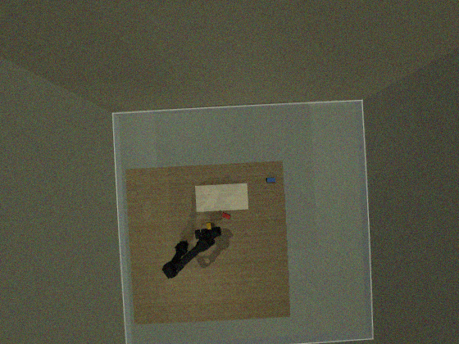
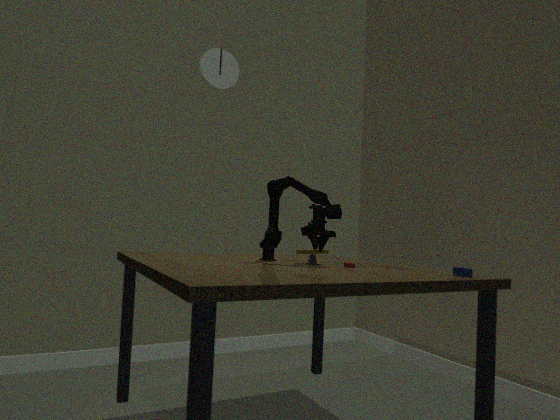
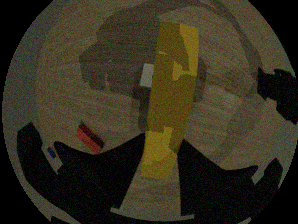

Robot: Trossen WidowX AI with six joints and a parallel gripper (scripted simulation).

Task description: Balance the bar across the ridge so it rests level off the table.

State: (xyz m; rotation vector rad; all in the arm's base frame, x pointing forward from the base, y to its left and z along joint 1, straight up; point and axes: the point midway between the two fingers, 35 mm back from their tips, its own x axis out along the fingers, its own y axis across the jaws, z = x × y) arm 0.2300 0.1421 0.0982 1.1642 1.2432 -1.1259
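The end effector (image 2: 320,248) grips a yellow bar (image 2: 303,251) level above the desk (image 2: 350,287); a grey ridge (image 2: 312,259) stands below it.

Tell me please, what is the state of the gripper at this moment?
Gripper: closed, holding the yellow bar between its fingers.
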